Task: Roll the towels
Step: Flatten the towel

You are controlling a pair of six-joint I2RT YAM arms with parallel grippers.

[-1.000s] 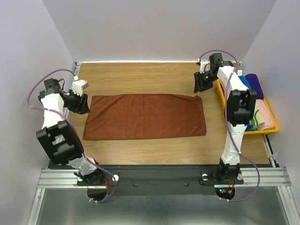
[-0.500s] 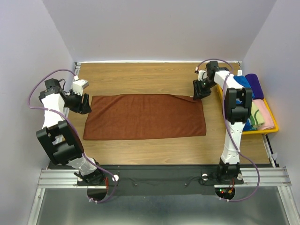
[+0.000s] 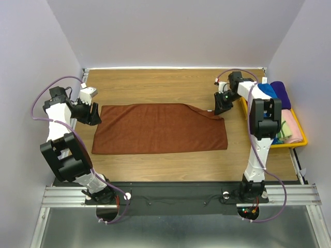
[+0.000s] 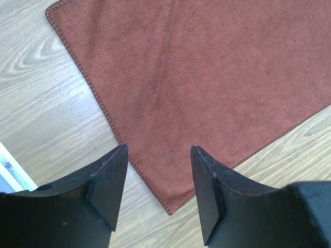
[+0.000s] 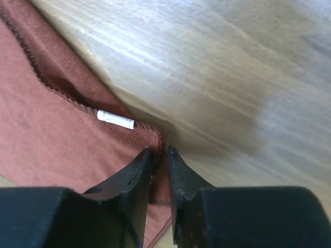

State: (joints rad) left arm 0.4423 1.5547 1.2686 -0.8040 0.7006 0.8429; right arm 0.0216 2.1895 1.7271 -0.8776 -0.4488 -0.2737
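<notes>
A rust-brown towel point(image 3: 160, 128) lies spread flat across the middle of the wooden table point(image 3: 155, 85). My right gripper point(image 3: 221, 109) is at its far right corner, shut on the hem. In the right wrist view the stitched edge of the towel point(image 5: 62, 139) is pinched between the fingers of that gripper point(image 5: 159, 151), just past a small white label point(image 5: 116, 119). The corner is slightly raised and creased. My left gripper point(image 3: 93, 114) hovers open over the towel's left edge. In the left wrist view that gripper point(image 4: 158, 160) has the near left corner of the towel point(image 4: 207, 77) between its spread fingers, untouched.
A yellow bin point(image 3: 299, 142) stands at the right edge and holds rolled towels: blue point(image 3: 269, 92), purple point(image 3: 281, 93), pink point(image 3: 292, 128) and a pale greenish one point(image 3: 281, 132). Walls close the table on the left, the far side and the right.
The right gripper has dropped onto the towel's far right corner and shut on it, which creased that corner. The left gripper has stayed put, open.
</notes>
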